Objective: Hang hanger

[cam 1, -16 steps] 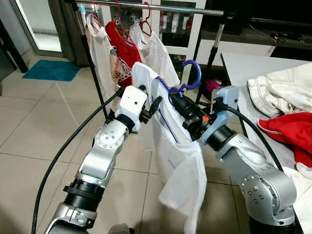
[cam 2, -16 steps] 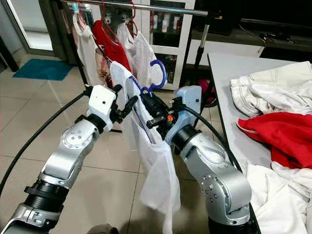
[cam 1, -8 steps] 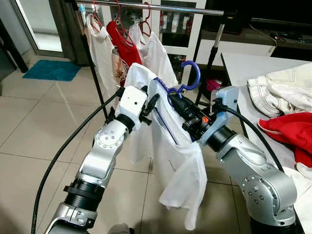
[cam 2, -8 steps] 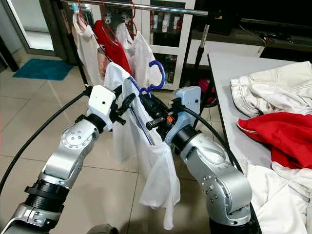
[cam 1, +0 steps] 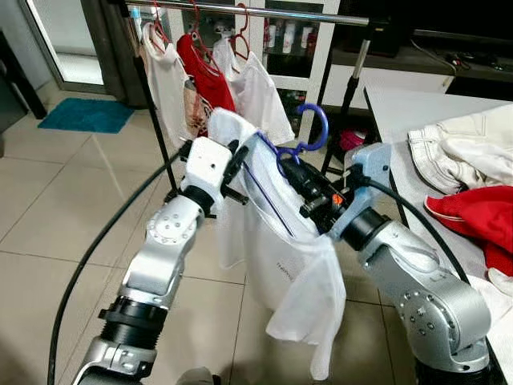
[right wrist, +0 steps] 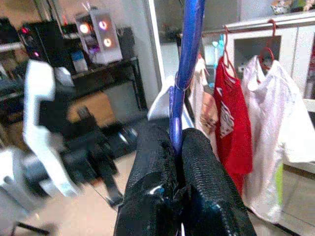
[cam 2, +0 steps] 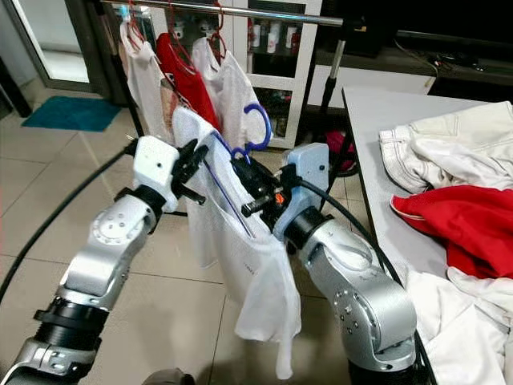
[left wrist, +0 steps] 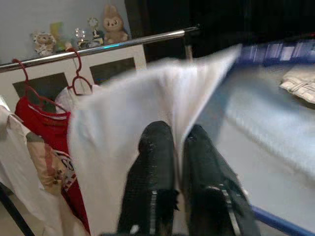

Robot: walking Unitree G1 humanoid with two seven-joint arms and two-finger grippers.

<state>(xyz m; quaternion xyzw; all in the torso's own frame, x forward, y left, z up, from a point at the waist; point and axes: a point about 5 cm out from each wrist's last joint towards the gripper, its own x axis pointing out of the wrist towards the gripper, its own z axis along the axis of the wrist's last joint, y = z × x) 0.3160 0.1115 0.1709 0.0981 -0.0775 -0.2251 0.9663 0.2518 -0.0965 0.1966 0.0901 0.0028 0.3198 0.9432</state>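
Observation:
My right gripper (cam 1: 293, 172) is shut on the neck of a blue hanger (cam 1: 314, 128), whose hook points up below the clothes rail (cam 1: 264, 12). In the right wrist view the blue hanger (right wrist: 189, 59) rises from between the closed fingers (right wrist: 152, 162). A white shirt (cam 1: 292, 265) hangs over the hanger and droops toward the floor. My left gripper (cam 1: 234, 158) is shut on the shirt's upper left edge. In the left wrist view the white cloth (left wrist: 123, 132) is pinched between the two fingers (left wrist: 155, 157).
On the rail hang a red shirt (cam 1: 204, 68) and white shirts (cam 1: 260, 88) on red hangers. A white table (cam 1: 401, 104) at right carries pale trousers (cam 1: 465, 152) and a red garment (cam 1: 481, 220). A teal mat (cam 1: 84, 116) lies on the tiled floor.
My left gripper has barely moved. The right gripper and hanger have hardly moved.

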